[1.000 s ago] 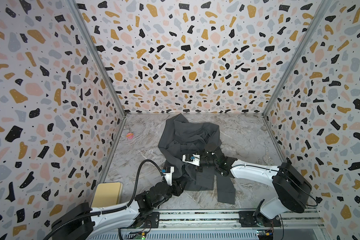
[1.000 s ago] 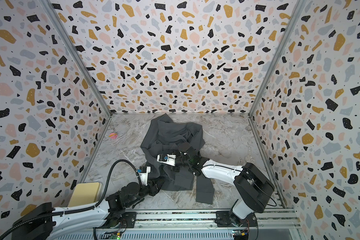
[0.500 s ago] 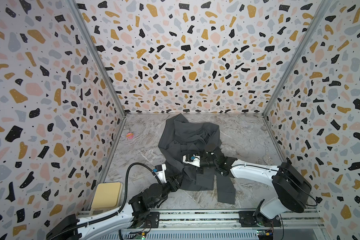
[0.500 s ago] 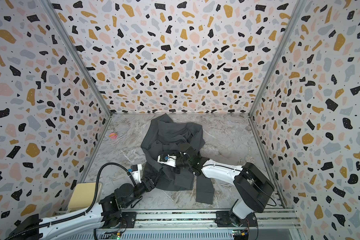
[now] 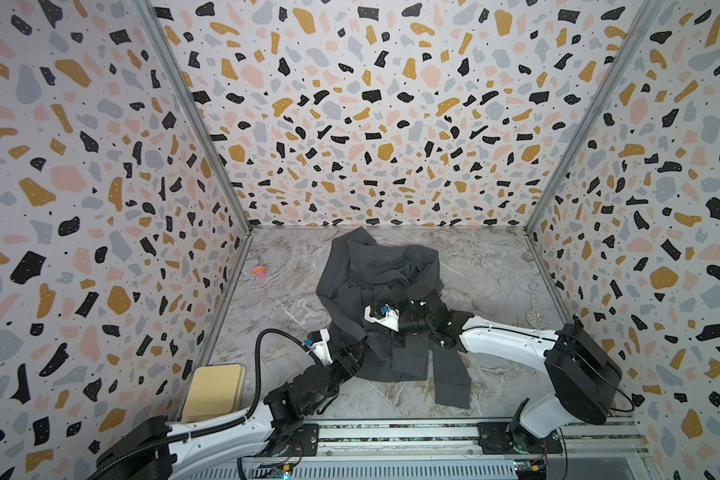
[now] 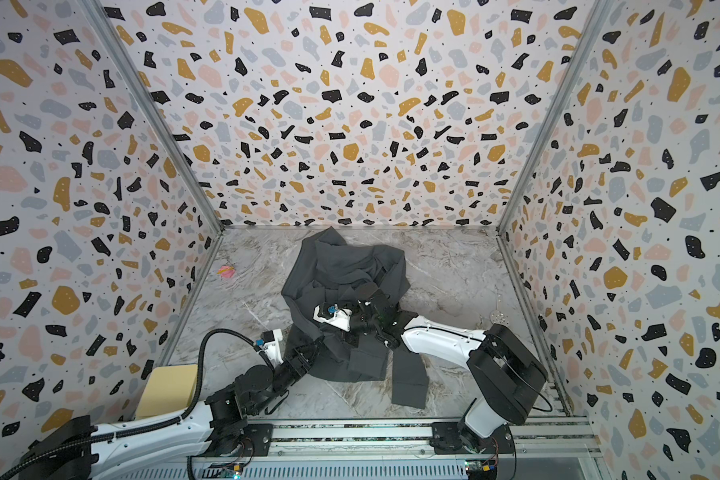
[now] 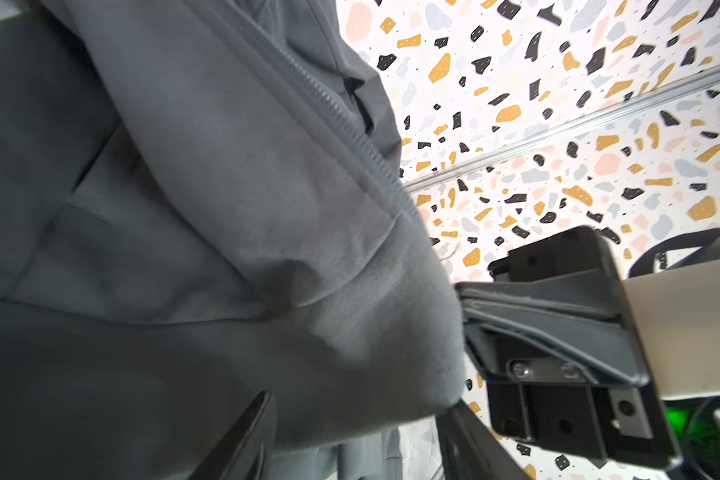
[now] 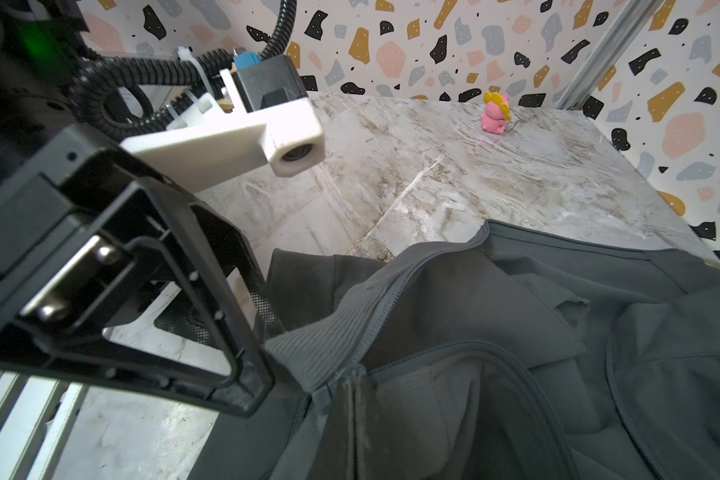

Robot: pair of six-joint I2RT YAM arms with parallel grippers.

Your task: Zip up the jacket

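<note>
Right fingers [image 7: 566, 293] clamp the jacket [image 7: 225, 208], clear from both wrists; left fingers [image 7: 250, 432] parted.

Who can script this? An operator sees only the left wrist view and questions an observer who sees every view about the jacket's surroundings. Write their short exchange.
Operator: Is anything on the table besides the jacket?
Observer: Yes, a small pink toy stands at the table's far left, well apart from the jacket.
Operator: How does the jacket lie overall?
Observer: Crumpled mid-table, with one sleeve stretched flat toward the near edge.
</note>
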